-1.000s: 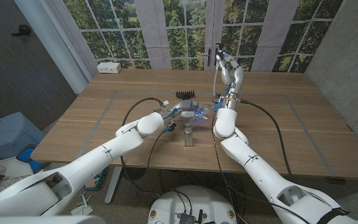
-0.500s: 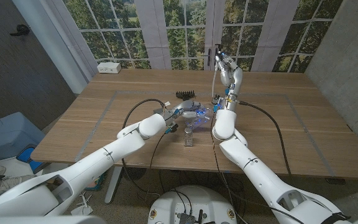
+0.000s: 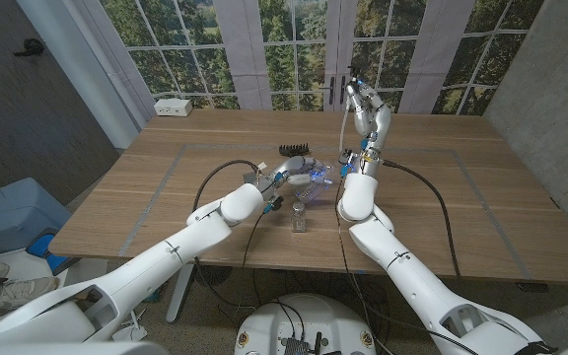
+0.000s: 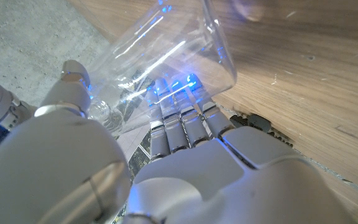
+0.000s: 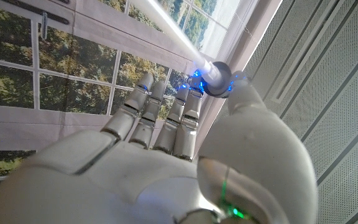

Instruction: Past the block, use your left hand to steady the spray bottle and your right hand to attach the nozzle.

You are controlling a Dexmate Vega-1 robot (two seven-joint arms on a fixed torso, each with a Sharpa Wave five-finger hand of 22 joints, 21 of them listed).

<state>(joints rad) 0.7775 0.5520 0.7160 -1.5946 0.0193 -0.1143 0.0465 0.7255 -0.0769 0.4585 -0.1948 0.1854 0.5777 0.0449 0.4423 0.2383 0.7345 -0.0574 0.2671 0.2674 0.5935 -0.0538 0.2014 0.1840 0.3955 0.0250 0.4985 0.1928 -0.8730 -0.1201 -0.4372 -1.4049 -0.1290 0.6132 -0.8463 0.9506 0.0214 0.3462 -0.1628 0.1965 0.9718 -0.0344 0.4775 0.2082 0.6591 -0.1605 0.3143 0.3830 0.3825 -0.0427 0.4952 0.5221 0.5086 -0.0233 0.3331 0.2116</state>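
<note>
Little has moved vs the earlier frames: right hand [image 3: 365, 106] has drifted a touch outward and up w/ the nozzle [image 5: 217, 79], while left hand [image 3: 299, 174] has stayed put on the spray bottle [image 4: 166, 56]. Left fingers [image 4: 182, 124] are wrapped round the clear bottle, holding it off the table [image 3: 442, 197] just beyond the small block [image 3: 300, 219]. Right fingers [image 5: 166, 109] are nearly straight, thumb pinching the nozzle's collar against them, so the grip is narrow and holding. Nozzle sits well above and to the robot's right of the bottle, its white dip tube [image 3: 342, 126] hanging down toward the table. Progress, as I judge it: both parts are picked up and lifted past the block, so bottle steadied = done; still to do = line the tube up w/ the neck, feed it in, seat and twist the collar. Bottle's long axis looks tilted, closer to lying than upright, neck end low by the palm in the left wrist view; exact heading of the mouth can't be told. Nozzle's axis runs roughly vertical, tube end down.
</note>
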